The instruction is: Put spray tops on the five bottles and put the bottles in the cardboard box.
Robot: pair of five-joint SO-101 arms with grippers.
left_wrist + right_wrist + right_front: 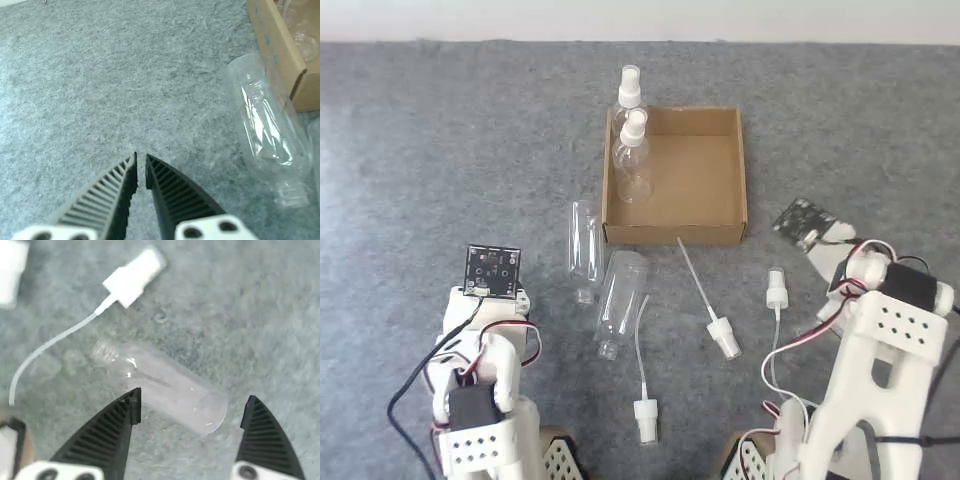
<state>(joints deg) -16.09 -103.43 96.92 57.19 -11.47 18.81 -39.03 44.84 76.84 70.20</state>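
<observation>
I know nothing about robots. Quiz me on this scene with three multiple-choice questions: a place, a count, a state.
1. In the high view, where are the two capless clear plastic bottles?
A) inside a box
B) lying on the grey carpet beside the brown cardboard box
C) in a gripper

2. How many loose white spray tops lie on the carpet in the high view?
A) one
B) three
C) five

3. The right gripper is:
A) open over a lying clear bottle
B) shut on a spray top
C) shut on nothing

Answers: 1 B, both rest on carpet outside the box; 2 B, three lie apart, tubes attached; 3 A, its jaws stand wide apart above the bottle.
</observation>
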